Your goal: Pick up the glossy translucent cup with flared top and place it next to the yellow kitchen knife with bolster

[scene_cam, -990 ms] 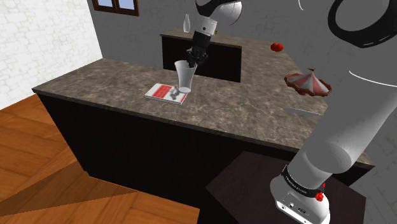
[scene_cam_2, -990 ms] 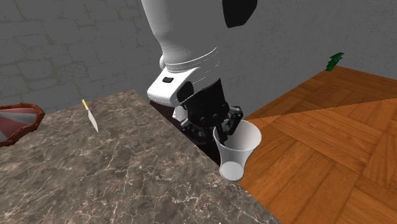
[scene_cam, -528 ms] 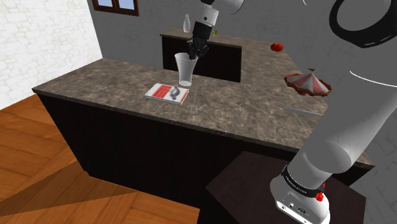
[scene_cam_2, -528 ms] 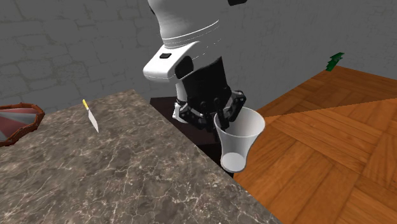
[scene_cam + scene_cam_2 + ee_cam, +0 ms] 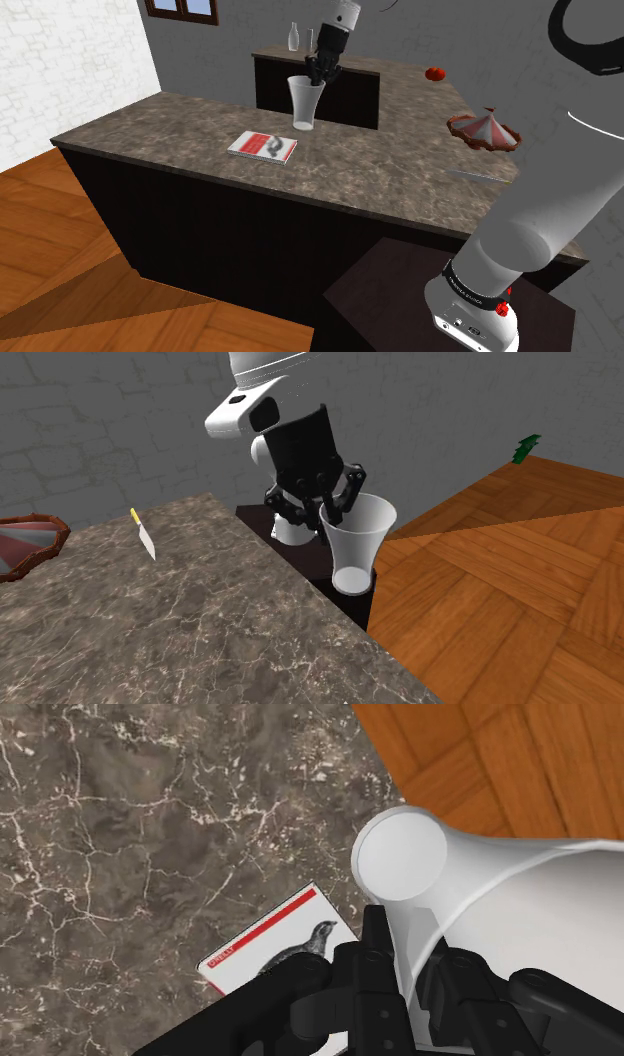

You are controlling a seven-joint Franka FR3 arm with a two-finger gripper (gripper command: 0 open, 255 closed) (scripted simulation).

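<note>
- Nearest of all, the dark stand [image 5: 395, 295] sits at the shoulder view's lower right, with the white arm rising from it and reaching off to the upper right.
- Next, the marbled bench [image 5: 380, 165]. On its side toward the shoulder view's right stands one brown-rimmed bowl [image 5: 456, 123] with red and white inside.
- One knife [image 5: 142, 534], yellow handle and pale blade, lies flat on the bench. In the second exterior view it is just beside that bowl, with bare stone around it.
- Further along lies one booklet [image 5: 263, 146] with a red stripe and a bird picture, flat on the bench; through the wrist camera it sits partly behind the fingers.
- And here is the cup [image 5: 304, 100], just one, pale and translucent with a flared top, up in the air clear of the bench, mouth upward. It is well apart from the knife.
- The tool [image 5: 318, 78] comes down from above, pinching the cup's rim: the wall sits between its fingers [image 5: 375, 954], one outside and one showing through from inside.
- Nothing stands on the open bench between cup and knife.
- Beyond, one red round fruit [image 5: 435, 73] rests on the bench.
- Farthest back, one pale bottle [image 5: 293, 37] stands on the bench's far wing.
- The wooden floor [image 5: 500, 592] spreads below the bench edge.
</note>
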